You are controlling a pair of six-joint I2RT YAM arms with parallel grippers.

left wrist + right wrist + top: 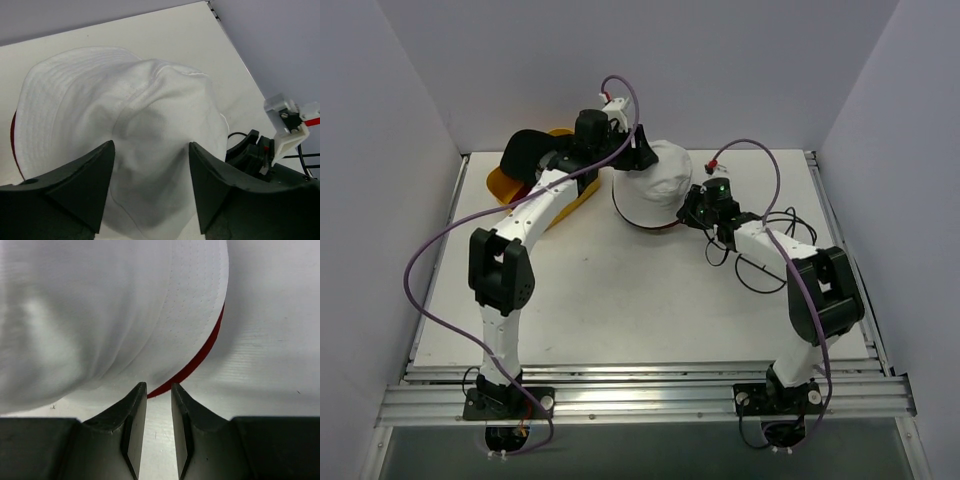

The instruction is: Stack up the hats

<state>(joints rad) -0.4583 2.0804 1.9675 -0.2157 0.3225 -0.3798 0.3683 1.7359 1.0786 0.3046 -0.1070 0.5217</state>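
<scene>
A white bucket hat sits crown-up at the back middle of the table, on top of a red hat of which only a thin rim shows. My left gripper is open above the hat. In the left wrist view its fingers stand wide, with the white crown just ahead and below them. My right gripper is at the hat's right brim, and its jaws are a narrow gap apart with the red rim showing between them. A black cap lies at the back left.
A yellow basket lies under the black cap, beside the left arm. Black cables loop on the table by the right arm. Grey walls close in at the left, back and right.
</scene>
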